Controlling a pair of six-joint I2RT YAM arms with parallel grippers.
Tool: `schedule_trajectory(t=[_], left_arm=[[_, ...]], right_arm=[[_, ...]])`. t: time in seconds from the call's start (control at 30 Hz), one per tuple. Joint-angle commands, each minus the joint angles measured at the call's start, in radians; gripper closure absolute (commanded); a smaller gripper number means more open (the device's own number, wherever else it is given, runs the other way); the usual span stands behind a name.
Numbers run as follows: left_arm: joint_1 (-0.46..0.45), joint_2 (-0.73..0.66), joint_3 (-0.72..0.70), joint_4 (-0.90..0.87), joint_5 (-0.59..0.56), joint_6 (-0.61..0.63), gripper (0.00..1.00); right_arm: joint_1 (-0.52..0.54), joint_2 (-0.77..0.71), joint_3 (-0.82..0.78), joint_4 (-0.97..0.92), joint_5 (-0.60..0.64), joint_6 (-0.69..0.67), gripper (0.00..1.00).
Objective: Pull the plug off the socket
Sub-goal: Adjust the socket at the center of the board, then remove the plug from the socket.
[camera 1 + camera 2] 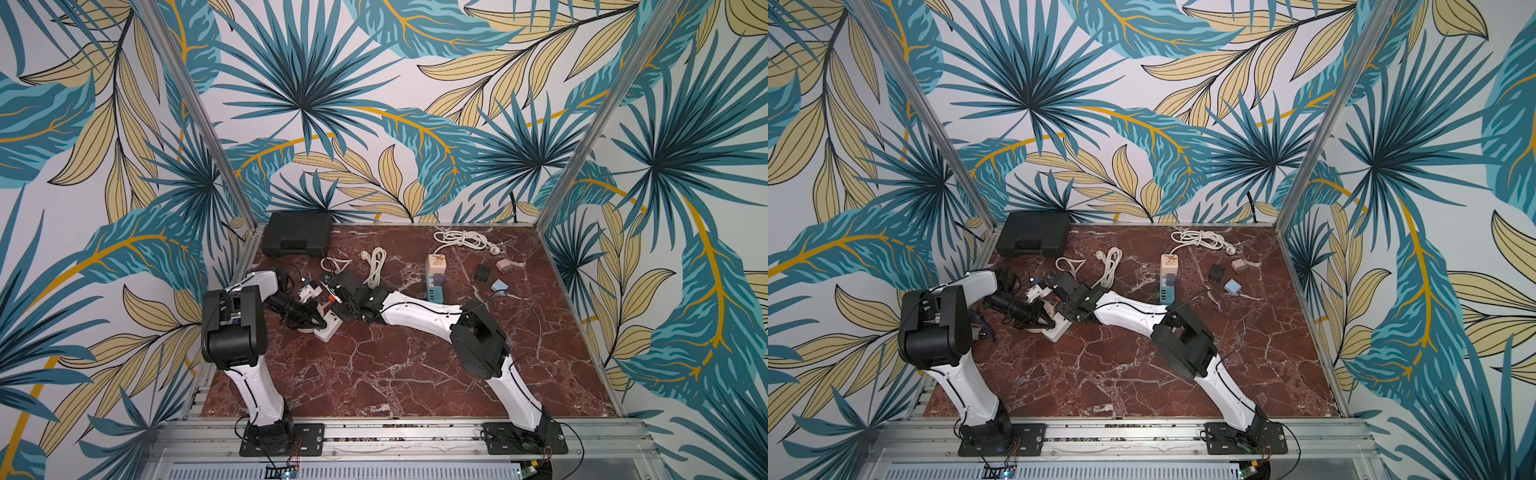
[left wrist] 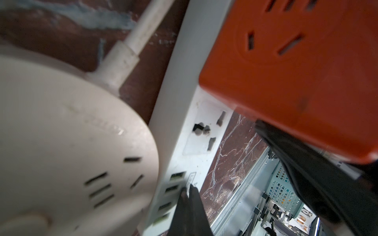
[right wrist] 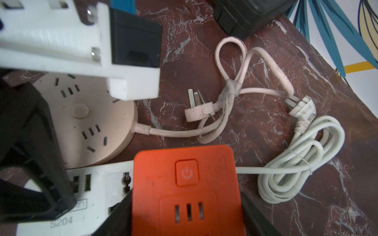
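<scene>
Black fingers (image 3: 252,216) of the right gripper (image 3: 185,206) sit closest to the lens, one on each side of the orange plug (image 3: 184,183). They stand about half way apart and squeeze its two sides, so the plug is held. The plug is a boxy cube with a power button and some slots. It sits on the white socket strip (image 3: 98,214), over one end of it. Whether its pins are in the holes cannot be seen. A white cord (image 3: 296,169) runs out from behind the plug to a tied bundle on the red marble table (image 3: 204,51).

The left gripper (image 2: 188,202) has its fingers (image 2: 184,214) pressed tight together with nothing between them. Its tip touches the top of the strip, right by a row of small ports and near an open socket hole.

Just beside the strip lies a round socket (image 3: 86,114). Its own cord leads to a flat three-pin plug (image 3: 199,109) that lies loose on the table.

In both top views the two arms meet over the strip (image 1: 330,330) (image 1: 1057,330), on the robot's left side of the table. A black case (image 1: 297,232) rests in the far left corner. A blue bar (image 1: 434,291) and three small blocks (image 1: 482,272) lie well apart, on the far right part.
</scene>
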Motion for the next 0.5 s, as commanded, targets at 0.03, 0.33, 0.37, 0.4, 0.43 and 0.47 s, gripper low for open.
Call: schedule_trajectory(t=[0.03,0.33,0.37,0.4,0.43,0.47], left_arm=[[0.011,0.057,-0.016,0.083,-0.128,-0.009,1.00],[0.018,0.056,-0.029,0.092,-0.131,-0.007,1.00],[0.018,0.057,-0.029,0.092,-0.130,-0.007,1.00],[0.018,0.058,-0.030,0.092,-0.130,-0.006,1.00],[0.018,0.057,-0.031,0.094,-0.130,-0.007,1.00],[0.018,0.059,-0.031,0.095,-0.130,-0.006,1.00]], right_arm=[[0.008,0.037,0.034,0.006,0.066,-0.007,1.00],[-0.042,0.029,0.145,-0.118,-0.138,0.110,1.00],[-0.044,0.028,0.155,-0.129,-0.143,0.115,1.00],[-0.045,0.026,0.160,-0.138,-0.149,0.117,1.00],[-0.044,0.024,0.163,-0.141,-0.151,0.117,1.00],[-0.044,0.022,0.163,-0.143,-0.154,0.117,1.00]])
